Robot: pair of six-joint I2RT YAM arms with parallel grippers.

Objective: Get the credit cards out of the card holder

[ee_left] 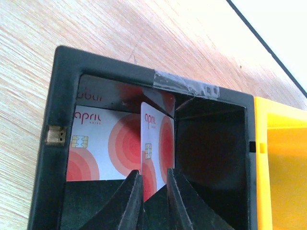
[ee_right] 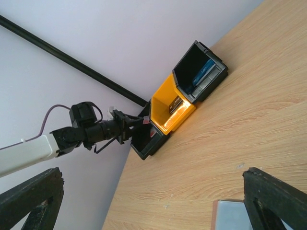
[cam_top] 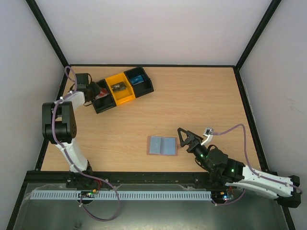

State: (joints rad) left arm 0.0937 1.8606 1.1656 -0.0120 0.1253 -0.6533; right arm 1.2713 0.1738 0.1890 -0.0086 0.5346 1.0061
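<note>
wood table (cam_top: pixel 201 96) w/ black frame rails along its sides and pale walls behind. most of the top is open: wide bare wood across the middle and the right half.

card holder (cam_top: pixel 162 145) lies spread open flat, front-centre of the table, w/ free wood on every side. it's well apart from the bins. it looks like two pale grey-blue panels side by side w/ a centre fold and a thin brownish rim at the edges. one corner shows at the bottom of the right wrist view.

right gripper (cam_top: pixel 181 136) sits just beside the holder's right edge, not touching as far as i can see, w/ its jaws spread wide and nothing btwn them.

bins stand in a slanted row at the far left, close to the left rail: black bin (ee_left: pixel 64 105), yellow bin (cam_top: pixel 120 88), then another black bin (cam_top: pixel 139 80) w/ sth blue inside.

left gripper (ee_left: pixel 153 179) reaches into the first black bin, tight quarters w/ walls close either side. its jaws are narrowly apart around a red-white card (ee_left: pixel 156 143) standing on edge; can't tell if they're pinching it. a second card (ee_left: pixel 103 143) of the same print rests vs the bin's wall.
</note>
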